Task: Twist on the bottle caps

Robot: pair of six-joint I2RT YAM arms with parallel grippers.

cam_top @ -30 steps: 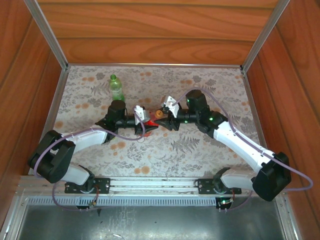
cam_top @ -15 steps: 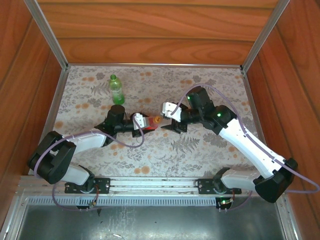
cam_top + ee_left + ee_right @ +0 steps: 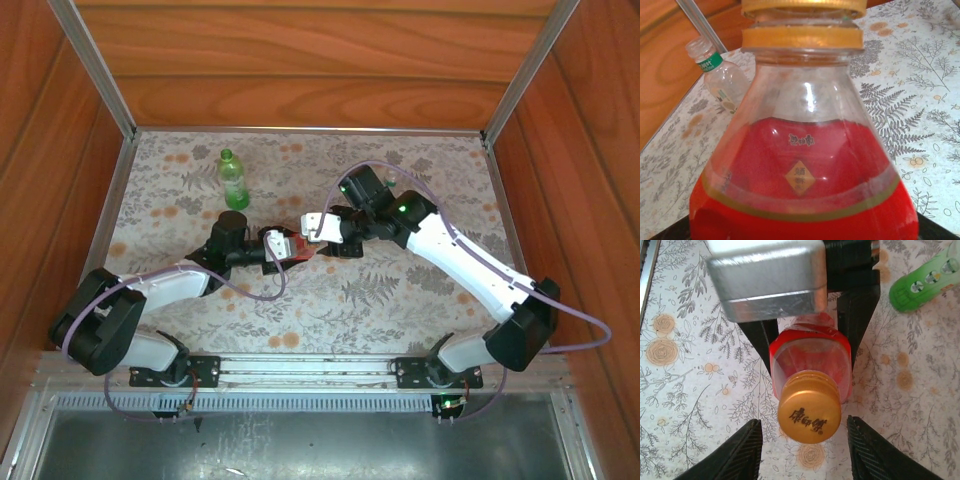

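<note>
Left gripper (image 3: 283, 247) clamps the red bottle (image 3: 298, 250) mid-table in the top view, well clear of the walls (image 3: 300, 95), with the right gripper (image 3: 322, 238) at its capped end. Left wrist view: the orange cap (image 3: 802, 7) sits on the neck, and the clear bottle (image 3: 720, 80) is toward the back wall. Right wrist view: the right jaws are parted with a gap on either side of the cap, over bare cloth (image 3: 685, 385).

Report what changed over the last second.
The right gripper drew back rightward from the orange cap, then swung in again; its open fingers now straddle the cap without touching. The left gripper kept its hold on the red bottle; the green bottle stayed put.
</note>
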